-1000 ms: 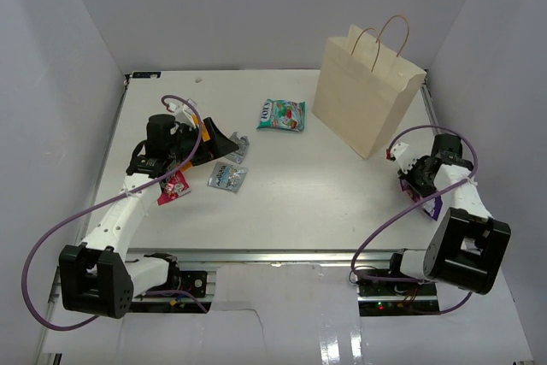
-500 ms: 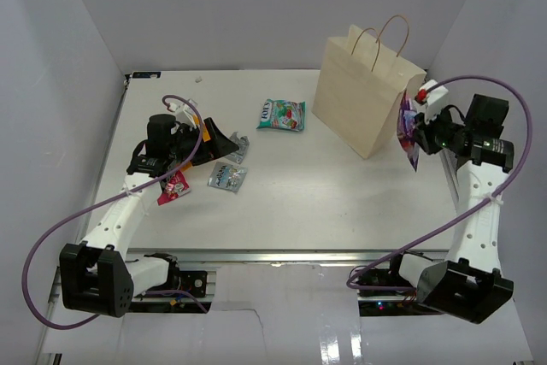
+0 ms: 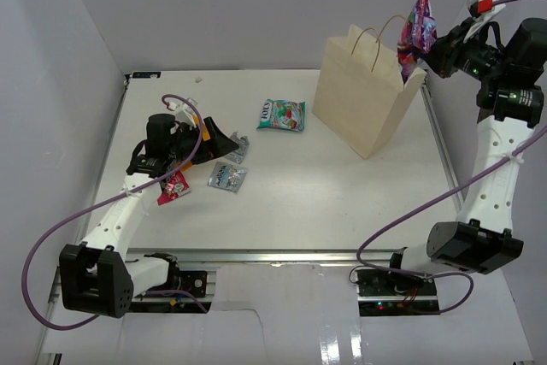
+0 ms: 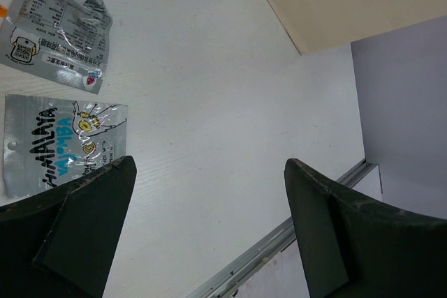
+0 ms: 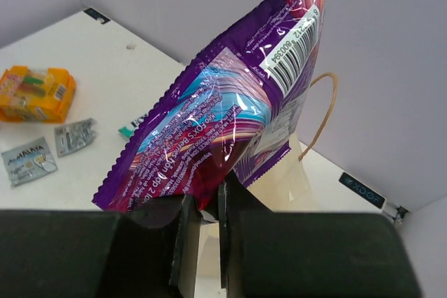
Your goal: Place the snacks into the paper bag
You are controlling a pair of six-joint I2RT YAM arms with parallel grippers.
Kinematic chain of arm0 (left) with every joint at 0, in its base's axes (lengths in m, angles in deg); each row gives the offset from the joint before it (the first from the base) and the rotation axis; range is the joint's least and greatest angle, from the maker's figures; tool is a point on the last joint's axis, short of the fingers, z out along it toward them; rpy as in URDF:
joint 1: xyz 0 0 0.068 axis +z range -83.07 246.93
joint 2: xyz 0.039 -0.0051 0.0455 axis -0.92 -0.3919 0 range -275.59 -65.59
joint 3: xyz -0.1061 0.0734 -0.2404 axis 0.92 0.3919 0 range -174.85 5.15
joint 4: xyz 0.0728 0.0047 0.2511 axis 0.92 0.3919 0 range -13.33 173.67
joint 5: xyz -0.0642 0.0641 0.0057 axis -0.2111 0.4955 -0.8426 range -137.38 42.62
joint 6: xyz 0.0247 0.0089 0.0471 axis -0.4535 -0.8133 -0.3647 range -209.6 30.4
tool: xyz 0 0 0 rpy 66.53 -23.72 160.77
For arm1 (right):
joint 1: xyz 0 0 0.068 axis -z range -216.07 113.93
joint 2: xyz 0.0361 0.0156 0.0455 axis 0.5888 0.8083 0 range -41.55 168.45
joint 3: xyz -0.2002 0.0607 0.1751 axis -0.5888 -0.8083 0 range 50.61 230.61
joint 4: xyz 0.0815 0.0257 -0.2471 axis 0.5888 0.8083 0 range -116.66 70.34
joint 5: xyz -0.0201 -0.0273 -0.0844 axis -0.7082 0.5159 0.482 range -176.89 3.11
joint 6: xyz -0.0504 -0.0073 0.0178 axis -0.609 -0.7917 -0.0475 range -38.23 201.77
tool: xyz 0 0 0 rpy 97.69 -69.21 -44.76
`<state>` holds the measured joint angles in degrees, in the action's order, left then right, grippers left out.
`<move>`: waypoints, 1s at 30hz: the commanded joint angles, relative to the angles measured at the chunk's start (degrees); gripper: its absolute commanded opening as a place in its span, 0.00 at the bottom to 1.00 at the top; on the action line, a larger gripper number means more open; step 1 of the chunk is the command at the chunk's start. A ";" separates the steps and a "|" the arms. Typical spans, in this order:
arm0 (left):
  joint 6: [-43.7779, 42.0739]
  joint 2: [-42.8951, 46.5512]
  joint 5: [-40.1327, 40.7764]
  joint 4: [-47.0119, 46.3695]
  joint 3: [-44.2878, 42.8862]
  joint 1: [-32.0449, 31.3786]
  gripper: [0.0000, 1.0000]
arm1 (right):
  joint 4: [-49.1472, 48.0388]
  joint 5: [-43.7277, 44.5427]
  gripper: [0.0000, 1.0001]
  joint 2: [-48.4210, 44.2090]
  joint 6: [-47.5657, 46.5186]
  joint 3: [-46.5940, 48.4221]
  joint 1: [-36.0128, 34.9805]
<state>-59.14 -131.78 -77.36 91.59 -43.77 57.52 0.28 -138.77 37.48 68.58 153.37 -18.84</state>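
Note:
The tan paper bag [image 3: 366, 96] stands upright at the back right of the table. My right gripper [image 3: 433, 51] is raised beside the bag's upper right corner, shut on the purple snack packet [image 3: 417, 30], which stands above the bag's rim. In the right wrist view the packet [image 5: 223, 113] is pinched between my right gripper [image 5: 202, 207], with the bag [image 5: 283, 179] below. My left gripper [image 3: 220, 144] is open and empty, low over the table [image 4: 209, 193]. Two silver-blue packets [image 4: 59, 22] [image 4: 59, 144] lie beside it. A green-white packet [image 3: 282, 114] lies mid-table.
A red-pink packet [image 3: 173, 187] lies by the left arm, and an orange packet [image 5: 38, 93] lies at the far left, partly hidden under the left arm in the top view. White walls enclose the table; a metal rail [image 3: 282, 256] runs along the near edge.
My right arm has lifted the purple packet from low at the table's right edge up to above the bag's right top corner. The left arm has not moved.

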 commanded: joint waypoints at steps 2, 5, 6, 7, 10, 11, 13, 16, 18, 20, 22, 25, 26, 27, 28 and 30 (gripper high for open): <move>-1.01 1.86 0.36 -0.94 -0.12 -0.17 0.98 | -12.07 -4.02 0.08 5.34 12.13 2.80 -0.18; -1.10 1.95 0.45 -0.85 -0.20 -0.17 0.98 | -16.98 -5.59 0.09 7.02 11.79 0.26 -0.54; -1.10 1.95 0.53 -0.77 -0.20 -0.26 0.98 | -18.22 -6.65 0.10 7.89 11.00 -0.27 -0.62; -1.10 1.95 0.53 -0.77 -0.29 -0.17 0.98 | -18.85 -7.96 0.10 8.51 10.56 -0.28 -0.62; -1.10 1.68 0.53 -0.77 -0.38 -0.17 0.98 | -19.82 -8.15 0.11 11.58 9.68 1.65 -0.62; -1.10 1.60 0.53 -0.77 -0.55 -0.17 0.98 | -19.91 -7.89 0.11 12.81 9.33 2.70 -0.62; -1.10 1.33 0.53 -0.68 -0.73 -0.17 0.98 | -19.56 -7.54 0.14 13.78 8.10 3.76 -0.62; -0.84 0.89 0.53 -0.77 -0.91 -0.26 0.98 | -18.24 -7.97 0.30 15.02 6.78 3.68 -0.62; -0.32 0.19 0.27 -1.03 -1.43 -0.26 0.98 | -17.36 -7.80 0.38 14.76 5.29 2.11 -0.80; 0.39 -1.13 0.27 -1.47 -2.05 -0.26 0.98 | -16.66 -7.54 0.51 14.23 3.71 1.04 -1.06; 1.44 -2.27 0.44 -1.56 -3.36 -0.26 0.98 | -15.87 -7.36 0.57 13.70 2.91 -0.10 -1.41; 2.41 -5.08 0.71 -1.65 -5.47 -0.35 0.98 | -15.43 -7.19 0.58 12.82 2.47 -0.98 -1.77; 2.85 -6.74 0.97 -1.73 -6.00 -0.35 0.98 | -15.34 -7.19 0.58 12.39 2.56 -1.16 -1.85; 3.11 -7.63 1.32 -1.65 -6.61 -0.61 0.98 | -15.34 -7.27 0.58 12.03 3.16 -1.25 -1.85; 3.46 -8.50 1.85 -1.73 -8.01 -0.96 0.98 | -15.34 -7.27 0.58 11.60 3.52 -1.42 -1.85; 4.17 -12.45 3.25 -1.65 -10.04 -2.01 0.98 | -14.38 -7.36 0.58 9.75 3.87 -1.60 -1.85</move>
<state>-56.34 -141.69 -75.98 91.15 -50.09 56.91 -13.34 -145.15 51.73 72.51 151.84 -20.56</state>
